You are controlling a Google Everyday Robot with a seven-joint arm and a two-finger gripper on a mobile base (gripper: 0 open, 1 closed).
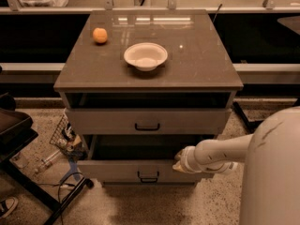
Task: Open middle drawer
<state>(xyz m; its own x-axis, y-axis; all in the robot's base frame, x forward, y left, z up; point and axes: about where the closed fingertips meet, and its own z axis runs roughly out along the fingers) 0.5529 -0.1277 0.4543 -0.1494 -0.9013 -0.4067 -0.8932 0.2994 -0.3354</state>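
Note:
The middle drawer [117,170] is grey-brown with a thin black bar handle [148,177]. It stands pulled well out of the cabinet, with a dark open cavity above its front. My gripper [179,161] is at the top edge of the drawer front, right of the handle, at the end of my white arm [220,151], which reaches in from the right. The lowest drawer is hidden under the pulled-out middle one.
The top drawer [108,121] stands slightly out. On the cabinet top [201,64] are an orange [99,35] and a white bowl [146,55]. A wire basket of clutter [65,137] and a black stand [18,139] are on the floor at left. My white body [274,172] fills the lower right.

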